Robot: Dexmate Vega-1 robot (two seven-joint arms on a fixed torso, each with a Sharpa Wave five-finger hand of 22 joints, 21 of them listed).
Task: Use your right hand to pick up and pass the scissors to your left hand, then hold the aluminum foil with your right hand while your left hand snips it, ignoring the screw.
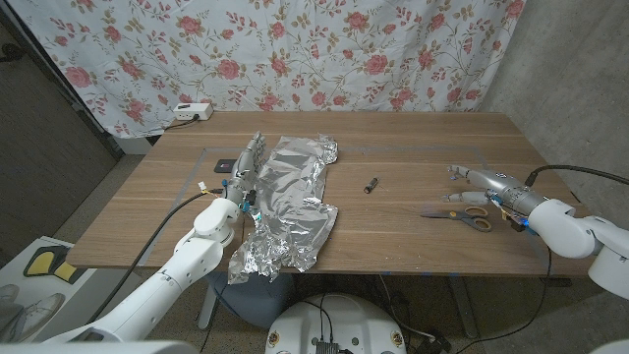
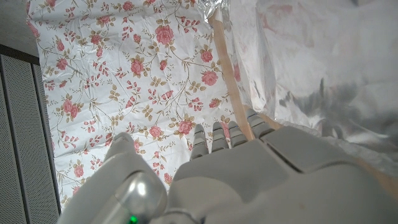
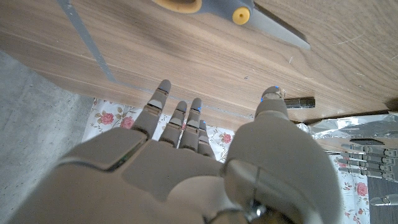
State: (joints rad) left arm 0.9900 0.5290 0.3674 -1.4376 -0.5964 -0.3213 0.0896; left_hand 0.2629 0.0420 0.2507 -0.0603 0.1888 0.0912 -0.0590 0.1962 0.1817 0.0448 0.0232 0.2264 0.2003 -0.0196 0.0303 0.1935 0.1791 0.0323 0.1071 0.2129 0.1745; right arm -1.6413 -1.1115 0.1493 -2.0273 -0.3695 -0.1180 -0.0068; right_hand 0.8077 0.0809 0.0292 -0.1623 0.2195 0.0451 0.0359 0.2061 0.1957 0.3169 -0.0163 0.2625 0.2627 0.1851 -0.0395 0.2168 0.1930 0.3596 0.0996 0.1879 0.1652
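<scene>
1. We saw the scissors (image 1: 462, 215) lying flat on the counter (image 1: 413, 147) near its right edge, not yet lifted, so we judged the pick-up had not begun.
2. Our right hand (image 1: 482, 183) hovered just beside the scissors on their far side, fingers spread and holding nothing; the right wrist view showed the scissors (image 3: 233, 12) apart from the fingertips (image 3: 163, 90).
3. The aluminum foil (image 1: 287, 206) lay crumpled from the counter's middle toward its near edge, unheld and uncut.
4. Our left hand (image 1: 246, 167) stood at the foil's left border with fingers extended and nothing in its grasp.
5. The screw (image 1: 371, 184) lay between foil and scissors, untouched.
6. We judged everything was left: grasp, hand-over, holding the foil, snipping.
</scene>
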